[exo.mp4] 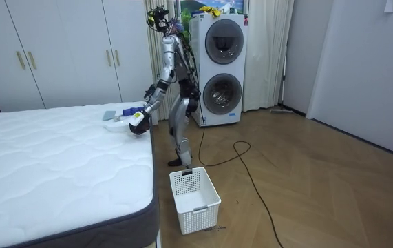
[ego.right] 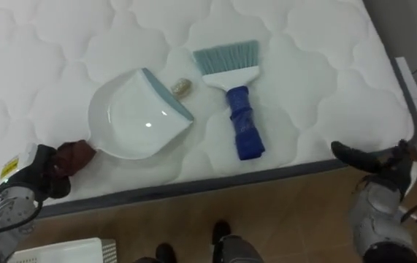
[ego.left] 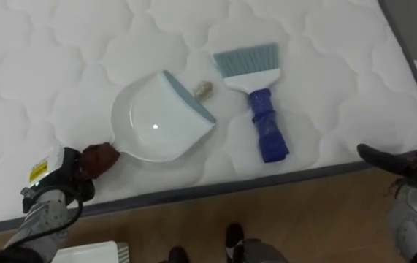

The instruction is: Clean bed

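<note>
A white quilted mattress (ego.left: 62, 58) with open surface behind is bordered in grey. By its front edge a white plastic dustpan (ego.left: 157, 120) is laid, its brown handle (ego.left: 100, 157) clamped in the left hand (ego.left: 62, 175). A blue-handled, pale-bristled brush (ego.left: 266, 124) is laid near the lip, with a small beige crumpled scrap (ego.left: 204, 89) just beside it. The right hand (ego.left: 394, 159) is held straight-fingered at the edge. A white slatted plastic basket (exo.mp4: 195, 198) on the wooden floor (exo.mp4: 320, 193) is shown by the room view.

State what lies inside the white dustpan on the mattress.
Nothing shows inside the dustpan; a beige scrap lies outside its lip. The left robot hand covers the handle's end.
</note>
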Available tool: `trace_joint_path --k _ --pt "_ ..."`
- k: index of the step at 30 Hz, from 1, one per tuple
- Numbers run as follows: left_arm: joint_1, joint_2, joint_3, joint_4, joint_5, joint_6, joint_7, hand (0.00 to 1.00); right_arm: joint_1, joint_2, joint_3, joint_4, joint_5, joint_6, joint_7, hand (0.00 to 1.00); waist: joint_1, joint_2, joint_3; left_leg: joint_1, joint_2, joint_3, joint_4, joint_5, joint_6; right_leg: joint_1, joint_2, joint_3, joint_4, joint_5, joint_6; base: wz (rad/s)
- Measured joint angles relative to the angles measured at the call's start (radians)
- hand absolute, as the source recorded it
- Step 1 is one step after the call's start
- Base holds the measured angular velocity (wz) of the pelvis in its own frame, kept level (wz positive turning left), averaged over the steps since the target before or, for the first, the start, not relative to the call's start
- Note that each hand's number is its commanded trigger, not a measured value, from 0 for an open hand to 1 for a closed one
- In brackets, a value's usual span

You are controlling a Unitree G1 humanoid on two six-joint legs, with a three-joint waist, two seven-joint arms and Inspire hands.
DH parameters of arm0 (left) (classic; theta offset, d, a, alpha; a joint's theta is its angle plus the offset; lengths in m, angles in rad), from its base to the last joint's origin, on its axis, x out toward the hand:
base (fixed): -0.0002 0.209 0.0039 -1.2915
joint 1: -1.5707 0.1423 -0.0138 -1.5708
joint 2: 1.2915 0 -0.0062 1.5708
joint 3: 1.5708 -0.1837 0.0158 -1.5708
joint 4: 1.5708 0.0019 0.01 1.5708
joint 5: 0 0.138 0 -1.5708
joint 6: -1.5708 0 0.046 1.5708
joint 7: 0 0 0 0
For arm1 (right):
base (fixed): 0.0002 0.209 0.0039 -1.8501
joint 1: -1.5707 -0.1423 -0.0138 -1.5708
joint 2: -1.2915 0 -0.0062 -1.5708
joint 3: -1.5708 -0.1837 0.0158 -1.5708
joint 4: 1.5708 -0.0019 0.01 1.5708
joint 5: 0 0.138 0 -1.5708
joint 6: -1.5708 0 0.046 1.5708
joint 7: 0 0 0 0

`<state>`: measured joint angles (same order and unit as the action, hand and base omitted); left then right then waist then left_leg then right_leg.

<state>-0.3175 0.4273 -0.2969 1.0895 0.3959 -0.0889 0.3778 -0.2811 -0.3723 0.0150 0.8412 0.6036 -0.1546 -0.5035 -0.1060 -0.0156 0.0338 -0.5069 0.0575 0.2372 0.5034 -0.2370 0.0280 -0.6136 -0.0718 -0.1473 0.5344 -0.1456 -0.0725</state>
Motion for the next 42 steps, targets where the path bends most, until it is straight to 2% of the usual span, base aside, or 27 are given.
trace_joint_path --k 2,6,8,17,22,28,35,42 --pt "0.02 0.003 0.001 -0.023 0.0 0.0 -0.017 1.0 -0.002 -0.002 0.0 -0.041 -0.041 -0.008 -0.05 0.0 0.004 0.0 -0.0001 -0.001 0.001 0.0 -0.001 0.0 0.0 -0.001 0.0 0.0 0.0 0.0 0.0 0.0" --pt "0.036 0.005 0.004 -0.049 0.011 0.003 -0.042 1.0 -0.005 -0.003 0.0 -0.077 -0.127 -0.025 -0.082 0.0 0.007 0.001 -0.0004 -0.003 0.002 0.0 -0.001 0.0 0.0 -0.001 -0.001 -0.006 -0.002 -0.001 -0.001 0.0" --pt "0.054 0.006 0.014 -0.07 0.033 0.007 -0.055 1.0 -0.001 -0.003 0.006 -0.106 -0.185 -0.027 -0.096 0.0 0.02 0.001 -0.001 -0.002 0.002 0.0 0.0 0.0 0.0 0.0 -0.002 -0.007 -0.001 -0.001 -0.001 -0.07" --pt "0.054 0.005 0.013 -0.058 0.079 0.024 -0.114 1.0 -0.006 -0.001 0.084 -0.149 -0.322 -0.029 -0.074 0.0 0.052 0.003 -0.0021 0.018 0.001 0.007 -0.002 0.004 0.006 0.02 -0.009 -0.016 -0.014 -0.003 0.002 0.0" --pt "0.052 0.005 0.013 -0.059 0.11 0.026 -0.133 1.0 -0.016 0.0 0.121 -0.149 -0.337 -0.031 -0.057 0.0 0.075 0.004 -0.0015 0.01 0.002 -0.001 -0.004 0.004 0.006 0.021 -0.012 -0.031 -0.018 -0.002 0.001 0.08" --pt "0.034 0.005 0.013 -0.056 0.126 0.025 -0.136 1.0 -0.017 0.016 0.153 -0.149 -0.341 -0.034 -0.037 0.0 0.096 0.011 0.0032 -0.008 0.001 -0.023 -0.004 0.004 0.006 0.017 -0.015 -0.05 -0.019 -0.003 -0.001 0.1" --pt "0.012 0.005 0.013 -0.055 0.126 0.023 -0.149 1.0 -0.024 0.017 0.203 -0.149 -0.34 -0.041 0.014 0.0 0.117 0.029 0.0147 -0.022 0.003 -0.025 -0.004 0.004 0.006 0.009 -0.015 -0.057 -0.028 -0.003 0.0 0.01" --pt "0.004 0.005 0.013 -0.051 0.116 0.018 -0.145 1.0 -0.032 0.018 0.239 -0.149 -0.339 -0.041 0.049 0.0 0.133 0.032 0.0165 -0.03 0.003 -0.023 -0.002 0.004 0.006 -0.001 -0.013 -0.057 -0.034 -0.005 0.0 0.0"
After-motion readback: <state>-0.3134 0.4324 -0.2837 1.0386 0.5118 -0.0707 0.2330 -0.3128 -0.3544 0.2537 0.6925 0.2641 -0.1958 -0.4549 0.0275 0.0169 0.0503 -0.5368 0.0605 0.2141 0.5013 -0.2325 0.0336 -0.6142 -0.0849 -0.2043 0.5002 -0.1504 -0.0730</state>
